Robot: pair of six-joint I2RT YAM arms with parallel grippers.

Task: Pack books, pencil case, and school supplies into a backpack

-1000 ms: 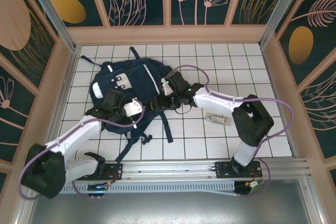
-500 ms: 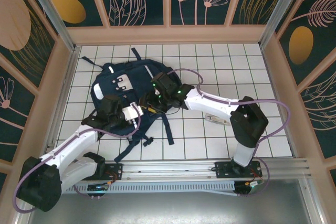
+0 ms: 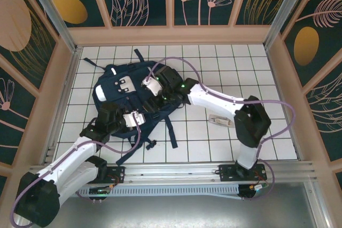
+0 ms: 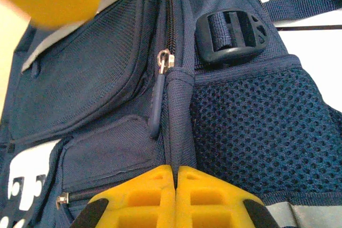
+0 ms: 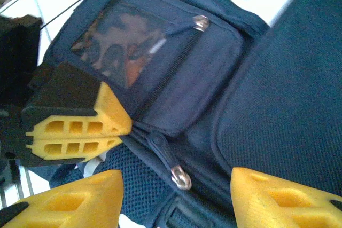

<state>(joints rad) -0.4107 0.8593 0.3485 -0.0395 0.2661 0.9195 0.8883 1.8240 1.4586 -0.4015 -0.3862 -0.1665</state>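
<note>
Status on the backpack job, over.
Left gripper shut on backpack fabric. Right gripper open over a zipper pull. Pale slim item on table, not yet packed.

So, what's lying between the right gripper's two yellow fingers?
In the right wrist view, a zipper pull on the backpack lies in the gap of the open right gripper.

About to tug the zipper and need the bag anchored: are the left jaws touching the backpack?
Touching. The left wrist view shows the left gripper shut, with a ridge of backpack fabric pinched into the seam between its jaws.
</note>
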